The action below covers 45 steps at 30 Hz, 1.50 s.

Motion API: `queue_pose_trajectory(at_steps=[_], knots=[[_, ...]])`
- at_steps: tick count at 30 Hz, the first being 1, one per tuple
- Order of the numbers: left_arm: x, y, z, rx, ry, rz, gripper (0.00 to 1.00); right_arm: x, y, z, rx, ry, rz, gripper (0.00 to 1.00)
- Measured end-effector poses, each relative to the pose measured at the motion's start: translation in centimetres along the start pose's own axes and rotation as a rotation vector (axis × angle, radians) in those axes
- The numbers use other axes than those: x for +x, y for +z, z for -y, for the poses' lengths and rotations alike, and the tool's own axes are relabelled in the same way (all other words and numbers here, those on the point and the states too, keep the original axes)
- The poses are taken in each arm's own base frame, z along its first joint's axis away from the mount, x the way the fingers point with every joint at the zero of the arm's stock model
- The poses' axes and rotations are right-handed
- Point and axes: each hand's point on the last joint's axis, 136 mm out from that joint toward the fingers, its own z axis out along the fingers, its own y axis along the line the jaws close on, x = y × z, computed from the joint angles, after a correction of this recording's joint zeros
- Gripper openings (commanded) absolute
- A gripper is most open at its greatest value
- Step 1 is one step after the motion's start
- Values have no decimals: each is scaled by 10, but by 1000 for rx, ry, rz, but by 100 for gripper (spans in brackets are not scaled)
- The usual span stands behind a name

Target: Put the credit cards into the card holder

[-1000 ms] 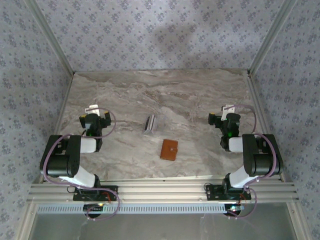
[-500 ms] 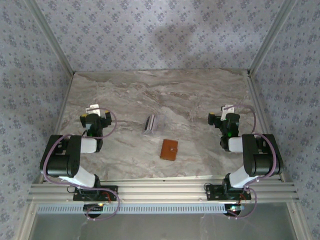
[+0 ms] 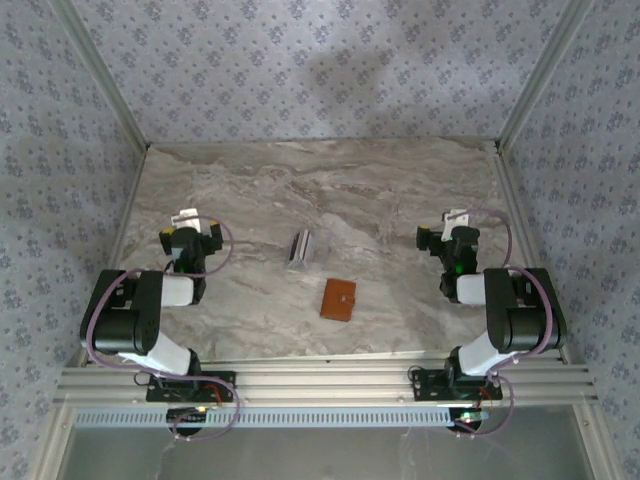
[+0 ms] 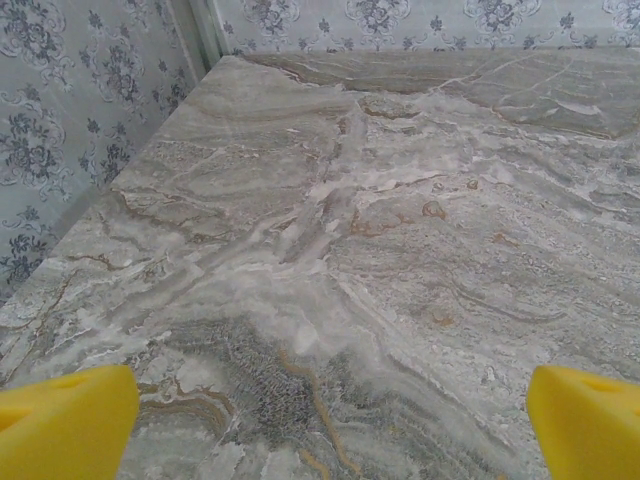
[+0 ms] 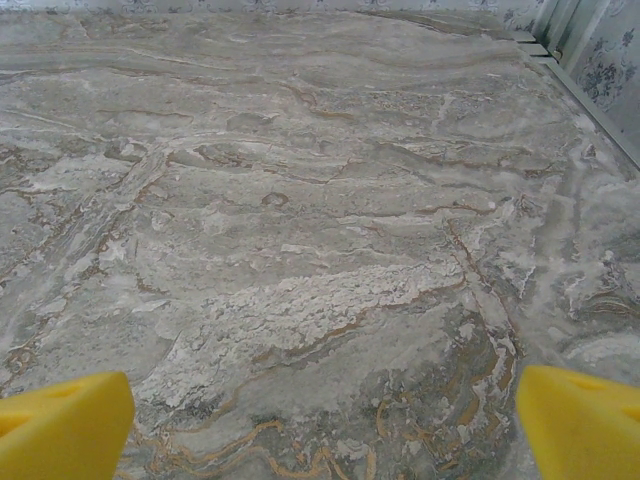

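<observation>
Top view — credit cards (image 3: 301, 248) near card holder (image 3: 338, 299); wrist views — marble table (image 4: 350, 250)

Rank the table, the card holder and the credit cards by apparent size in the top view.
1. table
2. card holder
3. credit cards, which look only slightly smaller than the holder, so the order of these last two is unsure.

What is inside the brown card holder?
Its inside cannot be seen: the card holder lies shut on the table. The cards lie apart, beyond it.
</observation>
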Motion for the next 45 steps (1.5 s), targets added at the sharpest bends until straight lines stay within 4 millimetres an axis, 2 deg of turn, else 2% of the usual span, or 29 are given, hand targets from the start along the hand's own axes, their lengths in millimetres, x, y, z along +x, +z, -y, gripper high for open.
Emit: queue_pose_trajectory(at_steps=[45], knots=[[3, -2, 0, -2, 4, -4, 100, 1, -1, 0, 16, -13, 1, 100]])
